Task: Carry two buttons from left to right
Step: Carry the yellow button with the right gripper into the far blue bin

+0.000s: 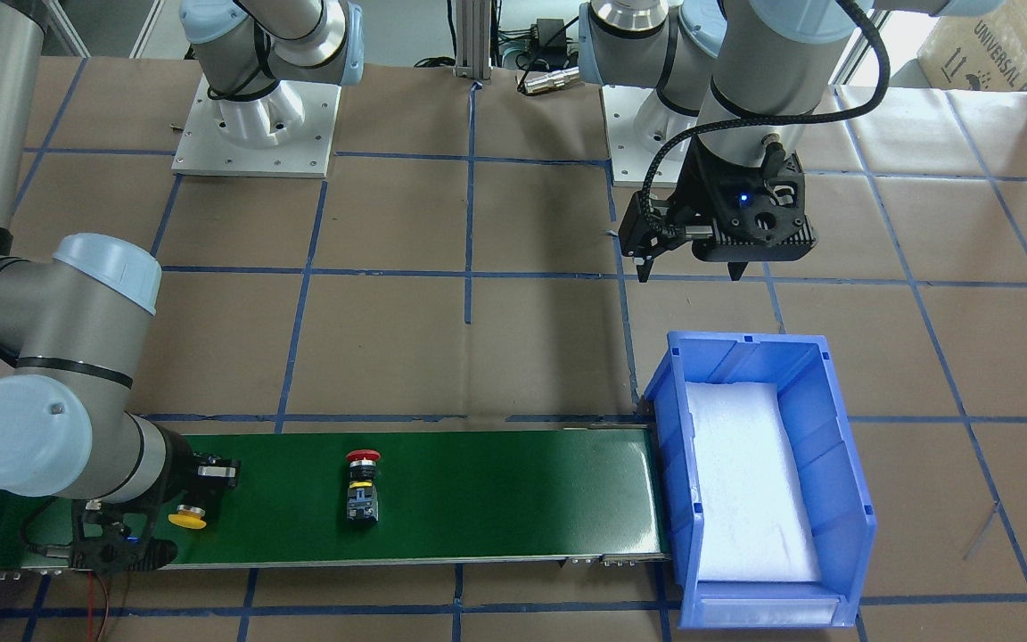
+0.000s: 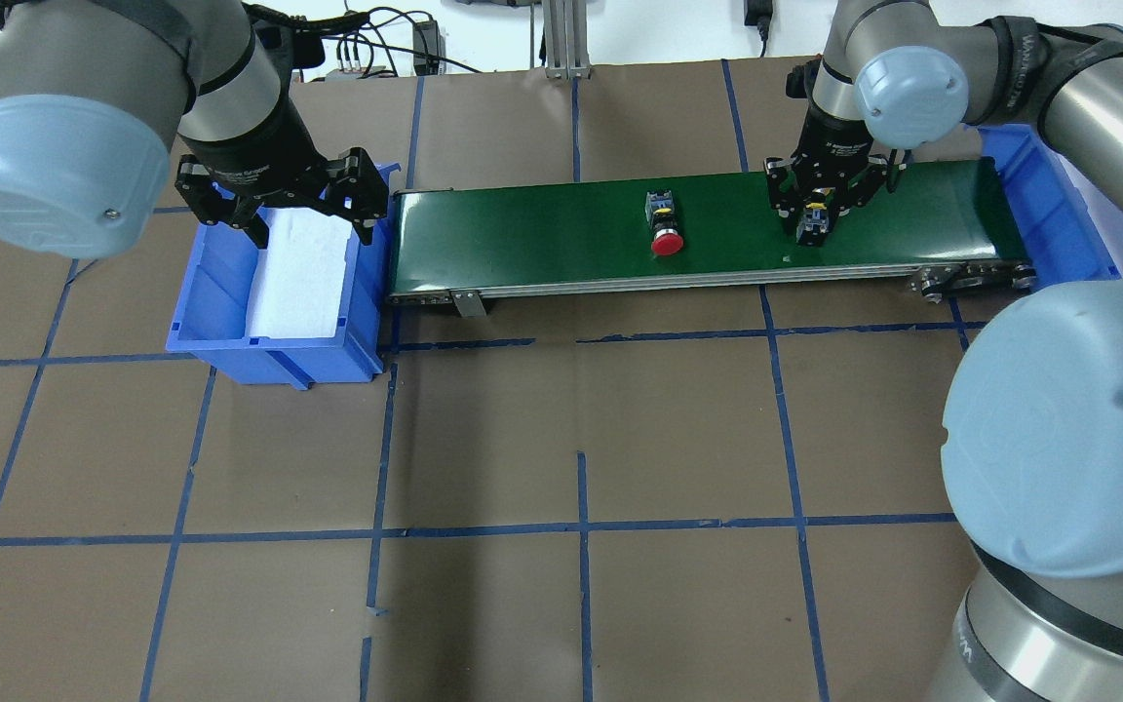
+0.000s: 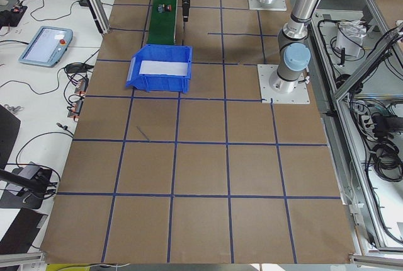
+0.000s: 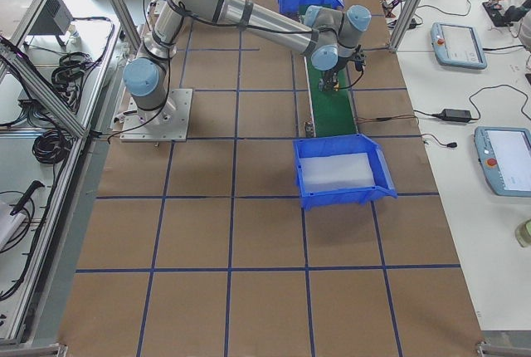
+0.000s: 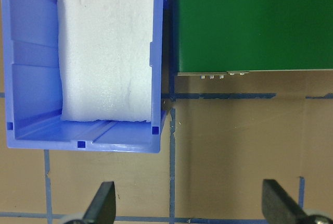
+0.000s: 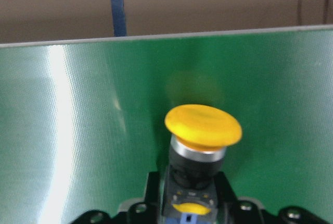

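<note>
The yellow button lies flat near the end of the green conveyor belt on my right side. My right gripper points down on it, its jaws closing around the black body. The yellow cap sticks out beside the gripper. The red button lies on its side mid-belt, cap toward my side; it also shows in the front view. My left gripper hangs open and empty above the table beside the blue bin at the belt's other end, its fingertips wide apart.
The blue bin has a white foam liner and butts against the belt's end. A second blue bin stands at the belt's right end, behind my right arm. Brown table with blue tape lines all around.
</note>
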